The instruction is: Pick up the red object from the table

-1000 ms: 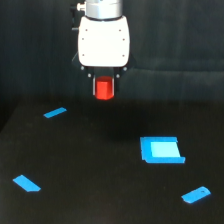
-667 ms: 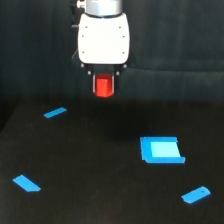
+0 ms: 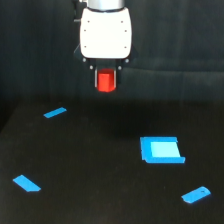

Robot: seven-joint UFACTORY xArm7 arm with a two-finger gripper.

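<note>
The red object (image 3: 105, 81) is a small red-orange stubby block held between the fingers of my gripper (image 3: 105, 83). The gripper hangs from a white housing at the top middle of the exterior view. It is shut on the block and holds it well above the black table (image 3: 100, 175), in front of the dark backdrop. Thin dark fingers show on both sides of the block.
Flat blue pieces lie on the table: a small strip (image 3: 55, 113) at the left, a square tray-like piece (image 3: 161, 149) at the right, a strip (image 3: 27, 183) at the lower left, and an oblong piece (image 3: 196, 194) at the lower right.
The gripper has risen with the red block in it; the block now sits higher above the table. The blue pieces have not moved.
</note>
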